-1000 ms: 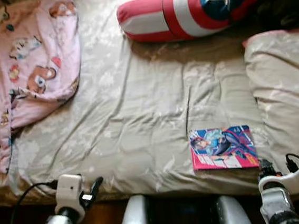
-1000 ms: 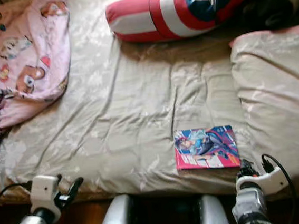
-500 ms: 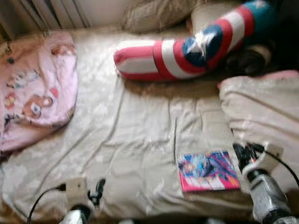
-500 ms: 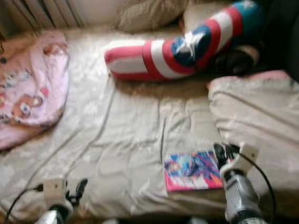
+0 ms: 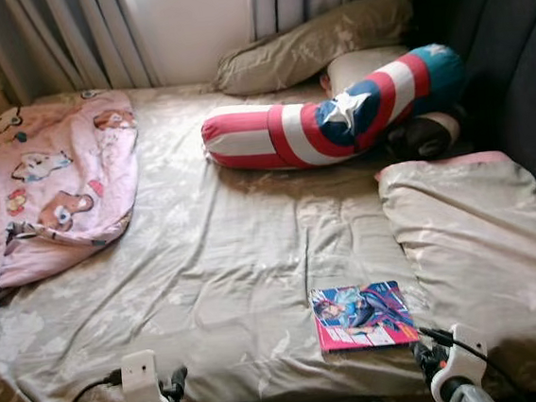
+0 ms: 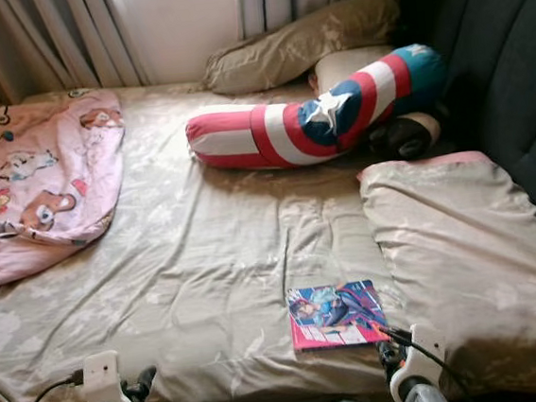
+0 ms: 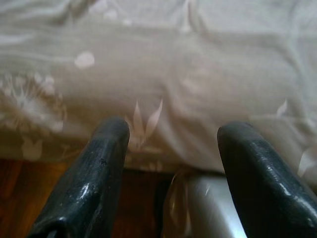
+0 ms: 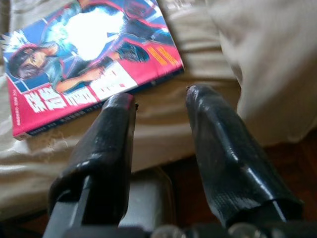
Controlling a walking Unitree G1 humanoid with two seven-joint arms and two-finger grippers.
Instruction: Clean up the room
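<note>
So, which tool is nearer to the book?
Right. The right tool sits just off the book's near corner; the left tool is far across the sheet.

I'm looking at a bed (image 5: 217,263) under a wrinkled beige sheet. On it I see a pink cartoon blanket (image 5: 43,185) at my left, a red-white-blue bolster (image 5: 327,119) beside pillows (image 5: 310,50), a comic book (image 5: 360,316) near the front edge, and a folded beige quilt (image 5: 486,246) at my right.

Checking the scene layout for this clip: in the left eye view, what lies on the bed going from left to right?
Pink cartoon blanket → striped bolster → comic book → beige folded quilt.
</note>
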